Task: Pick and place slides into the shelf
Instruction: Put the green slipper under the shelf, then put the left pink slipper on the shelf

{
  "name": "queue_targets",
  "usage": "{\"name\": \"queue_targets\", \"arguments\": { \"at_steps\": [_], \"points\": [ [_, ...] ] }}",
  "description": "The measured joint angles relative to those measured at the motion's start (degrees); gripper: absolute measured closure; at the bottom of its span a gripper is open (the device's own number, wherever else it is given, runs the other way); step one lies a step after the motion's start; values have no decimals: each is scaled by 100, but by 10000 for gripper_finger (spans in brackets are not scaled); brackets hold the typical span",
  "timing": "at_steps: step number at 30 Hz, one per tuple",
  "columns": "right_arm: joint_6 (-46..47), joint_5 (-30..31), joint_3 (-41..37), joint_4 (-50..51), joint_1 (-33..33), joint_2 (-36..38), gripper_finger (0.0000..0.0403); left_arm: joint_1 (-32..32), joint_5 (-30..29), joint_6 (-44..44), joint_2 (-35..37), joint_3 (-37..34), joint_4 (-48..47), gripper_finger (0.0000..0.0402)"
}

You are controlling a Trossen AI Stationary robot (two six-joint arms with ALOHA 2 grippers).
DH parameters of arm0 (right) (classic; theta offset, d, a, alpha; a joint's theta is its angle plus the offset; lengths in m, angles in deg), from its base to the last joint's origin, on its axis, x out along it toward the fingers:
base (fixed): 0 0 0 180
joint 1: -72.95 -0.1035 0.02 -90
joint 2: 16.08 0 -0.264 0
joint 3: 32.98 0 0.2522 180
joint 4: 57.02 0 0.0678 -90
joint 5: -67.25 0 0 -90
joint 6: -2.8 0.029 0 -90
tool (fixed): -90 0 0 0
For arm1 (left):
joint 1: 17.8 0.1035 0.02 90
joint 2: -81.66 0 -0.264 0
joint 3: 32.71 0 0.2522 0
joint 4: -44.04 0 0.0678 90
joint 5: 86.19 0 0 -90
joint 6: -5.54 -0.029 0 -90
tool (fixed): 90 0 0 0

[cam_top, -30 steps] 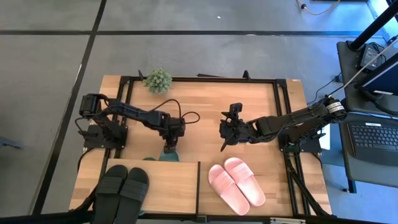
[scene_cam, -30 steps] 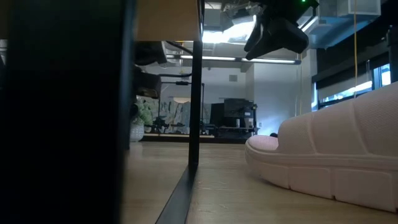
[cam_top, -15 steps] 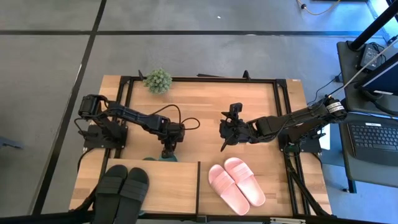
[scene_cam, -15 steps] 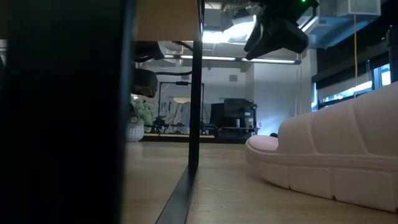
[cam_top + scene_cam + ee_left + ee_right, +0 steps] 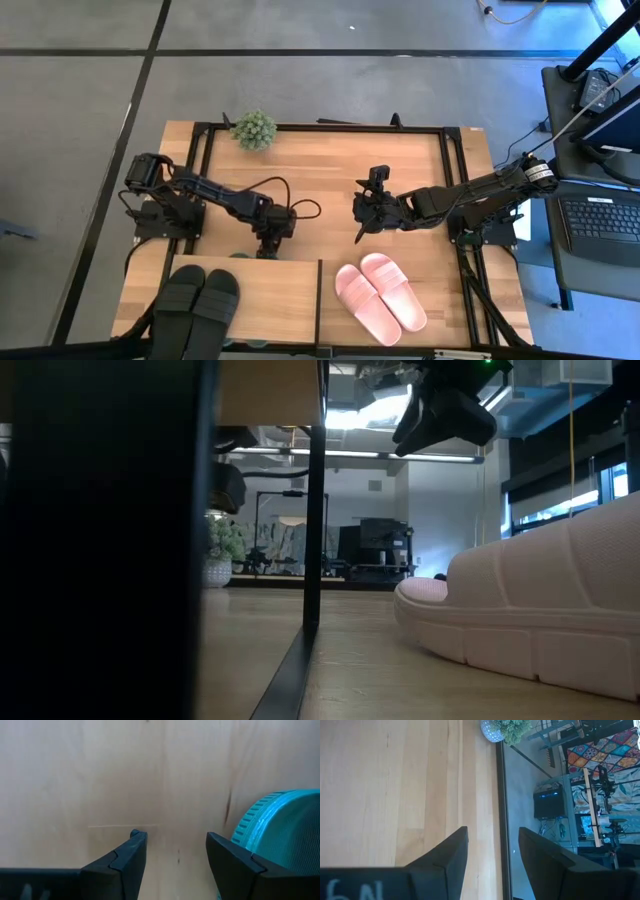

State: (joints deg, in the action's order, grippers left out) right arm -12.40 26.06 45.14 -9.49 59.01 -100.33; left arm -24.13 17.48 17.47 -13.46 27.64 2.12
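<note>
High view: left arm reaches from its base at the table's left edge toward the middle, forearm low, left gripper (image 5: 268,243) pointing down just behind the shelf (image 5: 270,290), right above a sliver of the dark green slides (image 5: 256,255) that pokes out at the shelf's back edge. Right arm stretches in from the right side, right gripper (image 5: 362,222) over bare tabletop mid-table, apart from everything. Black slides (image 5: 196,297) sit as a pair on the shelf's top board, left end. Light pink slides (image 5: 380,296) lie side by side on the table to the right of the shelf's divider. Potted plant (image 5: 254,129) at the far edge.

Low view: black divider post runs upright through the middle; a pink slide fills the right foreground on the tabletop. One dark gripper hangs at the top. The plant shows small, far back left.

Left wrist view: fingers (image 5: 123,860) spread apart, nothing between them, bare wood below; the ribbed edge of a green slide lies just beside one finger, not gripped.

Right wrist view: fingers (image 5: 449,855) parted and empty over wood, table edge and plant ahead.
</note>
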Motion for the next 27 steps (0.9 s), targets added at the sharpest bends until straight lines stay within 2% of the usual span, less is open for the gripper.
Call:
{"name": "queue_targets", "arguments": {
  "at_steps": [13, 19, 27],
  "points": [
    [-2, 2, 0, 1, -1, 0, 226, -85, 234, 20, -5, -2, 4, 207],
    [-11, 2, 0, 1, 1, 0, 226, 80, 312, 13, 94, -8, 8, 207],
    [33, -31, 0, 109, 1, 0, 226, 657, 89, -140, 1078, -31, 8, 207]
  ]
}}
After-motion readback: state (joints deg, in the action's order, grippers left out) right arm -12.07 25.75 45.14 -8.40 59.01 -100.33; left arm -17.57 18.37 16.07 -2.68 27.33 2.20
